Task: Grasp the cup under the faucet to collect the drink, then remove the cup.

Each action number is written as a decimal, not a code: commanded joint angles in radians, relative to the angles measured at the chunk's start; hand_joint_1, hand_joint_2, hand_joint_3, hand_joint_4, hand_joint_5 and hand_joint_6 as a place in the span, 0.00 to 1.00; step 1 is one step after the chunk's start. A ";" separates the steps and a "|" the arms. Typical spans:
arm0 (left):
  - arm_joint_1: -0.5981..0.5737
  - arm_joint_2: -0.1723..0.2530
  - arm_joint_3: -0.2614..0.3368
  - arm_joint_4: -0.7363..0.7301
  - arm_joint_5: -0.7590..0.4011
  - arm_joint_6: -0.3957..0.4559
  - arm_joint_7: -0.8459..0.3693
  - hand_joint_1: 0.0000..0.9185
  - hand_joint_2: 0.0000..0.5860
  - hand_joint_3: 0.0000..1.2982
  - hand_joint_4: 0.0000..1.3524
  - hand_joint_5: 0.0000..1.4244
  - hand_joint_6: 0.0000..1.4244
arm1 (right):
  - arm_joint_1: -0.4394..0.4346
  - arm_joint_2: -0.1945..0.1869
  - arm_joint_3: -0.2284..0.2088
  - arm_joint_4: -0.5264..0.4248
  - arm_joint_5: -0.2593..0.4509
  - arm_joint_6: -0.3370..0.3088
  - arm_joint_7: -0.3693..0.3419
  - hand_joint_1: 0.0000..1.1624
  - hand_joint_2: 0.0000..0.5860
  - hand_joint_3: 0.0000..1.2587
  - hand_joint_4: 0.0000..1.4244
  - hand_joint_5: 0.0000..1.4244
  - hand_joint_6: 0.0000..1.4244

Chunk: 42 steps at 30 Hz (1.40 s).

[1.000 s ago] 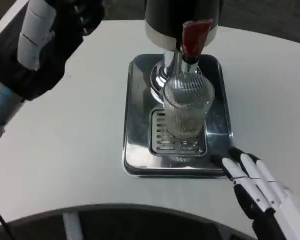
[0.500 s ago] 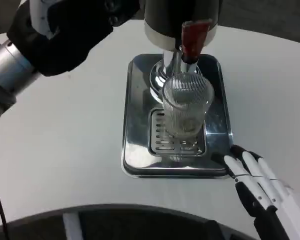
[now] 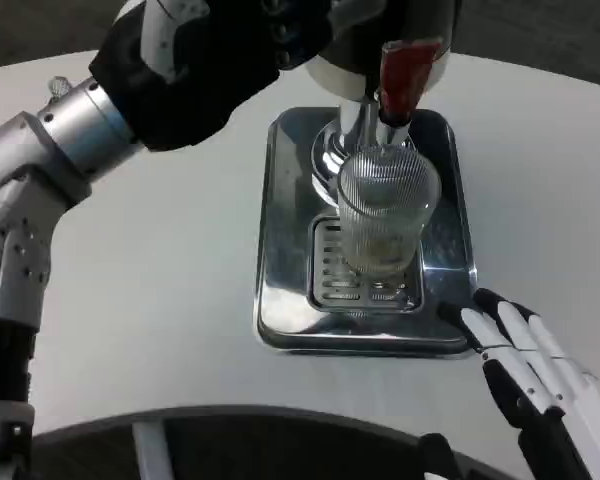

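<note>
Cup (image 3: pixel 385 222) sits at frame centre, upright on the slotted grate (image 3: pixel 332 270) of the steel drip tray (image 3: pixel 280 250); its long axis runs vertical, mouth opening upward, so you look down its ribbed clear wall; a little pale liquid seems to lie at the bottom. The red faucet lever (image 3: pixel 407 75) hangs just above the cup's rim, beneath the dark dispenser body (image 3: pixel 420 20) at the top edge. Your left hand (image 3: pixel 205 65) reaches in from the upper left, dark palm side toward the camera, up against the dispenser; you cannot tell how its fingers lie there. Your right hand (image 3: pixel 525 370) lies at the lower right, fingers straight and close together, holding nothing, tips just beside the tray's near right corner, apart from the cup. All stands on the white table (image 3: pixel 160 300).
</note>
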<state>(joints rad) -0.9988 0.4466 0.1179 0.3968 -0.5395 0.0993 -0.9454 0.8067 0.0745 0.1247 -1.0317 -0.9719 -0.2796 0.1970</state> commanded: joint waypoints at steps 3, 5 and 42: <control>-0.039 -0.045 -0.042 0.034 0.054 -0.031 -0.053 0.00 0.17 0.00 0.00 0.01 0.00 | -0.002 0.020 0.012 -0.015 -0.002 0.032 -0.009 0.45 0.84 0.08 0.01 0.01 0.08; -0.036 -0.055 -0.045 0.027 0.062 -0.035 -0.064 0.00 0.17 0.00 0.00 0.01 0.00 | -0.003 0.019 0.015 -0.016 -0.004 0.039 -0.010 0.45 0.84 0.08 0.01 0.01 0.08; 0.064 0.047 -0.126 -0.049 0.258 -0.332 -0.171 0.00 0.17 0.00 0.00 0.06 0.03 | -0.043 -0.014 0.044 -0.015 -0.010 0.117 -0.002 0.45 0.85 0.08 0.01 0.02 0.08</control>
<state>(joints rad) -0.9765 0.4691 0.0197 0.3713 -0.3083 -0.1992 -1.0721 0.7519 0.0626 0.1652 -1.0317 -0.9790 -0.1661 0.1971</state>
